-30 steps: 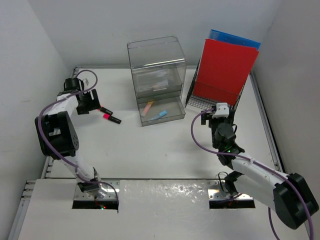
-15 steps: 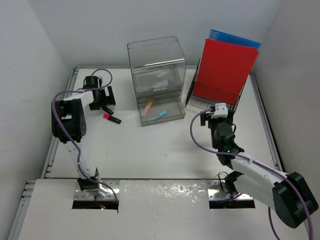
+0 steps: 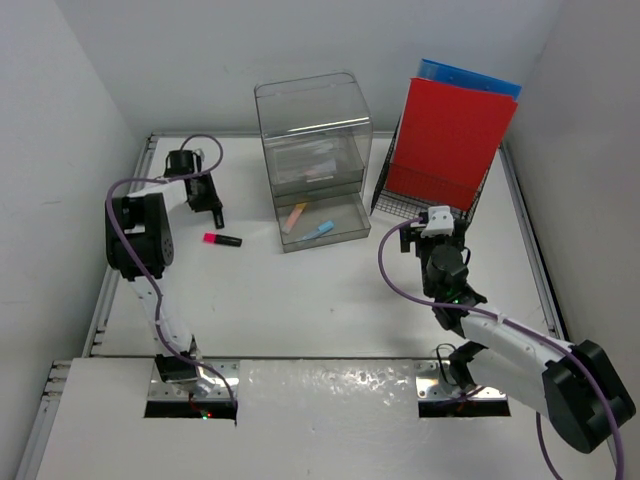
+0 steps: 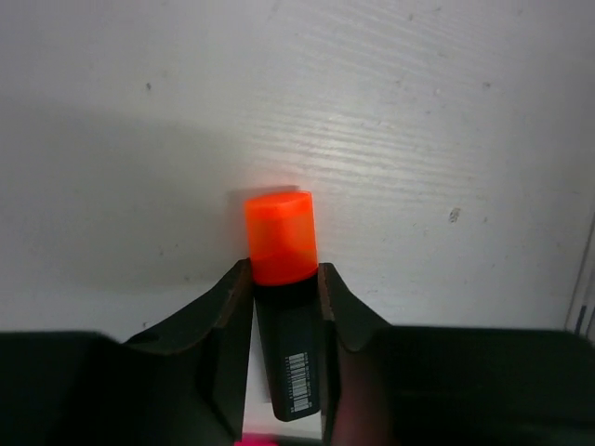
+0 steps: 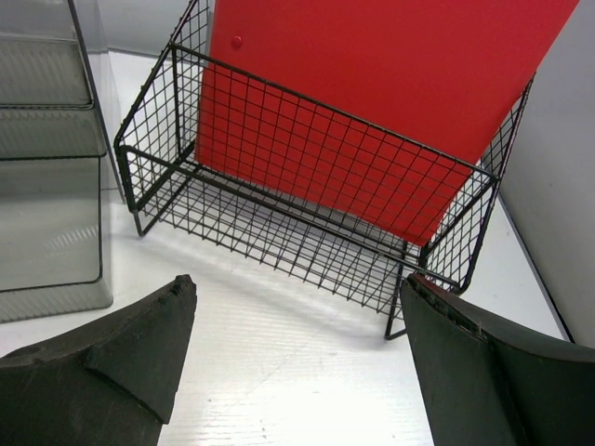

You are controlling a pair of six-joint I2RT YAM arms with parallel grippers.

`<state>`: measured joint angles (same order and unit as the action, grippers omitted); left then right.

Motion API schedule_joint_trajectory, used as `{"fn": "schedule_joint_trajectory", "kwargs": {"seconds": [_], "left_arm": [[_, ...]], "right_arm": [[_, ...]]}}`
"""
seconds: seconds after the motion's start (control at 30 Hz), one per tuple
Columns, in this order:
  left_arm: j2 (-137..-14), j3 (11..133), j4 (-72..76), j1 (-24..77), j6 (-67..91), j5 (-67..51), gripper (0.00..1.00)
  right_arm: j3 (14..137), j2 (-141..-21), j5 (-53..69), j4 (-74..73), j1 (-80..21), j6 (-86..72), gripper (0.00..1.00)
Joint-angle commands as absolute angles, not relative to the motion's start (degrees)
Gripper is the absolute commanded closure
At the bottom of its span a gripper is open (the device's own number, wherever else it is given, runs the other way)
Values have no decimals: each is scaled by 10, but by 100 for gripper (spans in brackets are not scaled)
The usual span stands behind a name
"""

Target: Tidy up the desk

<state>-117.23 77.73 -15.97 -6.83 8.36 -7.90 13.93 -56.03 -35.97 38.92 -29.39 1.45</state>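
The white desk [image 3: 330, 295] fills the whole work area, with grey rails along its edges, and everything stands on it. At the far left, the left end effector [image 3: 208, 203] is closed on an orange highlighter [image 4: 281, 249]. In the left wrist view both dark fingers [image 4: 231, 311] press the sides of its black body, and the orange cap sticks out in front of them. I cannot tell if the highlighter touches the desk or is lifted. Just beside this end effector, toward the near side, a pink highlighter [image 3: 221, 239] lies flat on the desk.

In the middle, at the far side, stands a clear drawer box [image 3: 313, 125]. Its lowest drawer is pulled out, with a small orange thing and a small blue thing inside.

To the right is a black wire rack [image 3: 402, 205] that holds a red folder [image 3: 450, 130], upright and leaning back, with a blue folder [image 3: 470, 76] behind it. The right end effector [image 5: 297, 283] hovers near the front of the rack with its jaws wide apart and nothing between them.
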Motion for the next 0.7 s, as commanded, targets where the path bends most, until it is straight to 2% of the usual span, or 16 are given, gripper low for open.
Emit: {"fn": "schedule_joint_trajectory", "kwargs": {"seconds": [0.0, 0.27, 0.5, 0.67], "left_arm": [[-1212, 796, -172, -62, 103, -118, 100], [-1190, 842, -191, -60, 114, -204, 100], [-982, 824, -206, -62, 53, -189, 100], [-885, 844, -240, -56, 8, -194, 100]], "right_arm": [[143, -552, -367, 412, -294, 15, 13], [140, -535, -374, 409, -294, 19, 13], [137, -529, -376, 412, -294, 20, 12], [139, -530, -372, 414, -294, 20, 12]]}}
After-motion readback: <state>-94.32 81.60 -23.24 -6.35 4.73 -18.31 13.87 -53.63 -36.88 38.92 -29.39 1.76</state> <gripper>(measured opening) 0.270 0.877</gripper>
